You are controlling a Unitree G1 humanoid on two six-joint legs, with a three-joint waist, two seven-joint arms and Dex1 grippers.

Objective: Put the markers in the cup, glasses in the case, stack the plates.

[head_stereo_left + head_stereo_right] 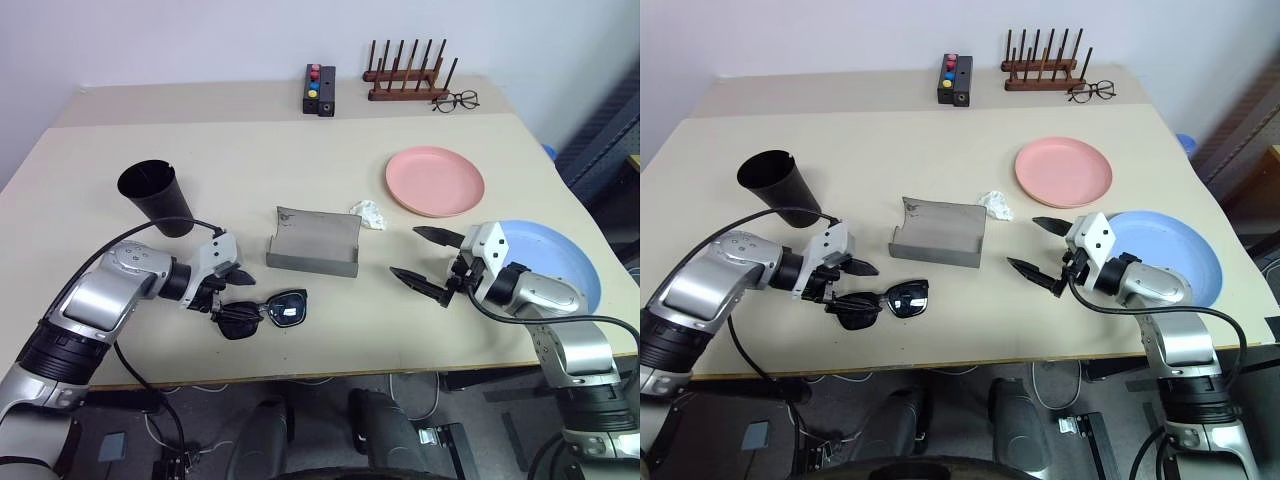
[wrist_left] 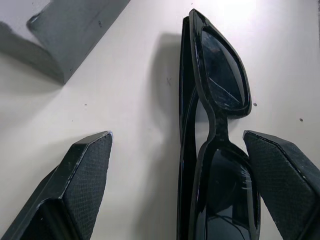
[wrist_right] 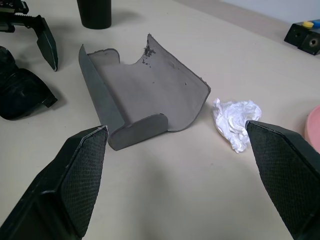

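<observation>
The black sunglasses lie folded on the table in front of the open grey case. My left gripper is open and straddles their left end; in the left wrist view the frame lies between the fingers, close to one of them. My right gripper hovers open and empty to the right of the case, which shows between its fingers in the right wrist view. The black cup stands upright at the left. The pink plate and the blue plate lie apart at the right. The markers are out of view.
A crumpled white paper lies between the case and the pink plate. At the back stand a black box with coloured buttons and a wooden peg rack, with clear eyeglasses beside it. The blue plate reaches close to the table's right edge.
</observation>
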